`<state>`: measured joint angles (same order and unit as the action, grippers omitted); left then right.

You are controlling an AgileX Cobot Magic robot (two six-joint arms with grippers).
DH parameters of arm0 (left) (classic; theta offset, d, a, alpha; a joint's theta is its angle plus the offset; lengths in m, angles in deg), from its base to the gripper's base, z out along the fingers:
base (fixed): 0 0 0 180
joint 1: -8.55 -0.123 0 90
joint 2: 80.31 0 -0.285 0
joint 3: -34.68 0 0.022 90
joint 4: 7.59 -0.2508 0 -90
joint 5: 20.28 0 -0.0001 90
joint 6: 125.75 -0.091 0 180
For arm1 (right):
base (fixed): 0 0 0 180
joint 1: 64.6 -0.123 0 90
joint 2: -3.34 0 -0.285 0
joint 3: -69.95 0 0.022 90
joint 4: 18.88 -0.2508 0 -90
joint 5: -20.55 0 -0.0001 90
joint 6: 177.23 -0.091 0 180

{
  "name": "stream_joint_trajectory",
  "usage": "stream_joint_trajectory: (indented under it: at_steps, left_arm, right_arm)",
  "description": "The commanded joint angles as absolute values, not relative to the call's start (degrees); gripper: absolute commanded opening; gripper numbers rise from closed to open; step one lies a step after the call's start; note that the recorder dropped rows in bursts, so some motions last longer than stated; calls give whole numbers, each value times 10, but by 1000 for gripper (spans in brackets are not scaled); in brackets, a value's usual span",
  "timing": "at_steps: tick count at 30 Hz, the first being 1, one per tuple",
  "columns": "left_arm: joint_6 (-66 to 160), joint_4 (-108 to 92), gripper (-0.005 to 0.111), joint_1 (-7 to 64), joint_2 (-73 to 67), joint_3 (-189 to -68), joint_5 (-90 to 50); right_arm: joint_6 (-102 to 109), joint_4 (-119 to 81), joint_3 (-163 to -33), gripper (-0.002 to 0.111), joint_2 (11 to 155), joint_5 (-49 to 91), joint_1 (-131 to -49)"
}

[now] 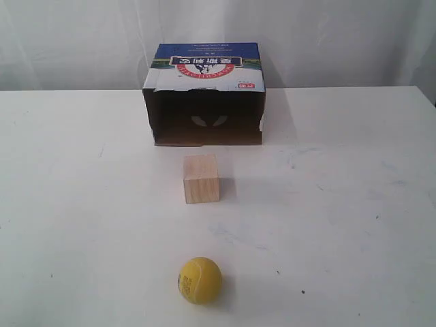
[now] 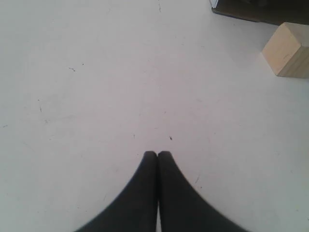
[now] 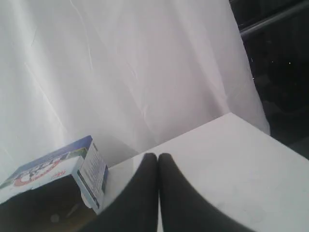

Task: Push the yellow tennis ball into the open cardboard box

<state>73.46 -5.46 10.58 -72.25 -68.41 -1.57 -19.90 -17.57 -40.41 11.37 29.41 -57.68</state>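
Observation:
The yellow tennis ball (image 1: 199, 280) rests on the white table near the front edge of the exterior view. Far behind it stands the open cardboard box (image 1: 204, 95), its dark opening facing the ball and its blue-and-white top upward. Neither arm appears in the exterior view. My left gripper (image 2: 157, 154) is shut over bare table, with nothing between its black fingers. My right gripper (image 3: 158, 156) is also shut and empty, with the cardboard box (image 3: 53, 179) off to one side of it. The ball shows in neither wrist view.
A pale wooden cube (image 1: 201, 178) sits on the table between ball and box, in line with both. It also shows in the left wrist view as the cube (image 2: 288, 50), next to a corner of the box (image 2: 260, 10). A white curtain (image 3: 120, 72) hangs behind the table.

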Motion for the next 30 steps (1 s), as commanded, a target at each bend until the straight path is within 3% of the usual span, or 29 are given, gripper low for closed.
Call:
stream_joint_trajectory:
  at_steps: [1,6,15,30]
  left_arm:
    - [733,-53,0,109,-725,-681,5]
    - [733,-53,0,109,-725,-681,5]
    - [733,-53,0,109,-725,-681,5]
    - [733,-53,0,109,-725,-681,5]
  right_arm:
    - [-45,-263,-498,0,137,423,-585]
    - [251,-499,-602,0,258,537,-607]
    - [331,-524,-735,0,514,668,-677]
    - [327,-478,-861,0,839,618,-977]
